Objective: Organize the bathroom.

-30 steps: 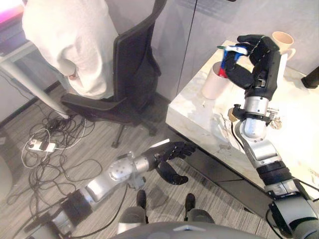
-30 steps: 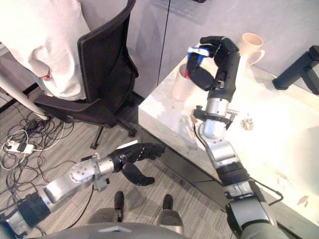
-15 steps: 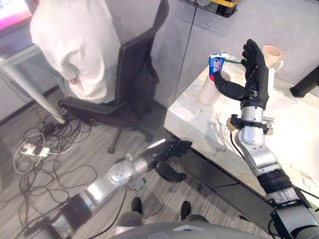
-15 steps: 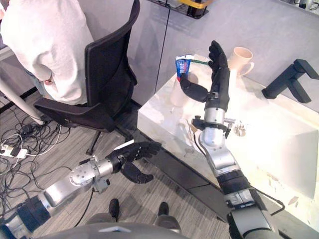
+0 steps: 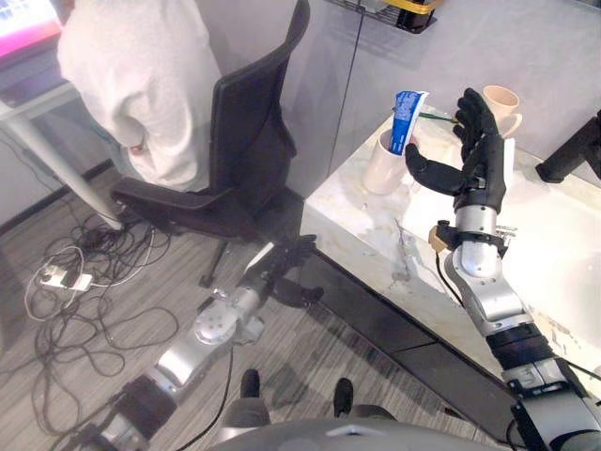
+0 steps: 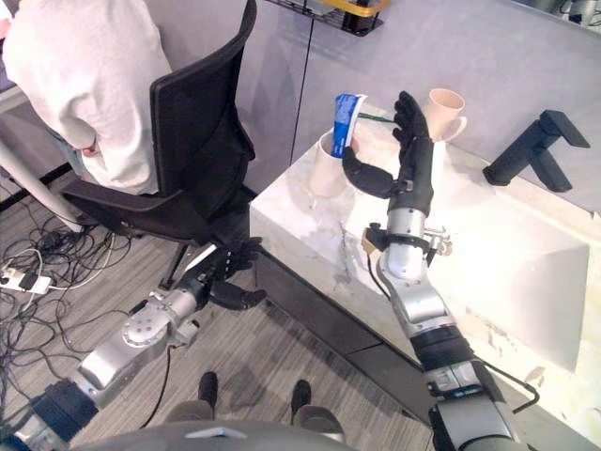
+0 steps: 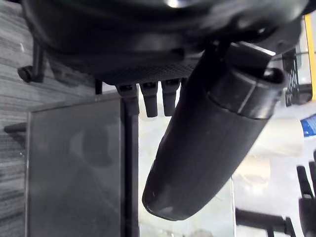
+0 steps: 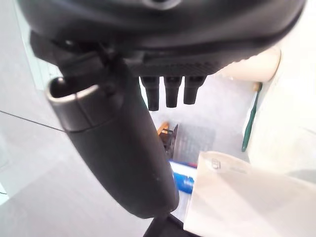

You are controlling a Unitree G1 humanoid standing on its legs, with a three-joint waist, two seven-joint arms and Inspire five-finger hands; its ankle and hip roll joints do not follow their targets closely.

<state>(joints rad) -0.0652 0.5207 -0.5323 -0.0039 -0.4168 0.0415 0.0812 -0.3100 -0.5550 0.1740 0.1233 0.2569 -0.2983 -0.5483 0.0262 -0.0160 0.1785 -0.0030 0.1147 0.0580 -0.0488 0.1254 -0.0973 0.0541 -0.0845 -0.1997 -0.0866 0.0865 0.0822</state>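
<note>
In the left eye view, a marble countertop (image 5: 376, 225) with grey veins carries a cream cup (image 5: 383, 162) near its far left corner. A blue and white toothpaste tube (image 5: 405, 120) stands in this cup, tilted, with its flat end up. The right hand (image 5: 471, 155) is raised just beside the cup, with straight fingers pointing up and the thumb reaching toward the tube; I cannot tell if the thumb touches it. A second cream mug (image 5: 502, 105) with a handle stands behind the hand, near the wall. The middle of the countertop is bare. The left hand (image 5: 289, 274) hangs low over the grey striped floor (image 5: 113, 319), in front of the counter's left edge, with loosely bent fingers that hold nothing. A black mesh office chair (image 5: 239, 160) with a person in a white top (image 5: 141, 85) stands to the left.

In the right eye view, a black angular faucet (image 6: 531, 150) stands at the back edge, and a pale basin (image 6: 526, 263) takes the right part of the countertop.

In the left wrist view, the thumb and most of the short fingertips (image 7: 150, 101) stand free against the pale countertop, beside the counter's dark glossy front panel (image 7: 74, 168).

In the right wrist view, the smooth dark thumb (image 8: 123, 148) lies near the tube's blue end, and a green toothbrush (image 8: 250, 118) leans by the cup's pale rim.
</note>
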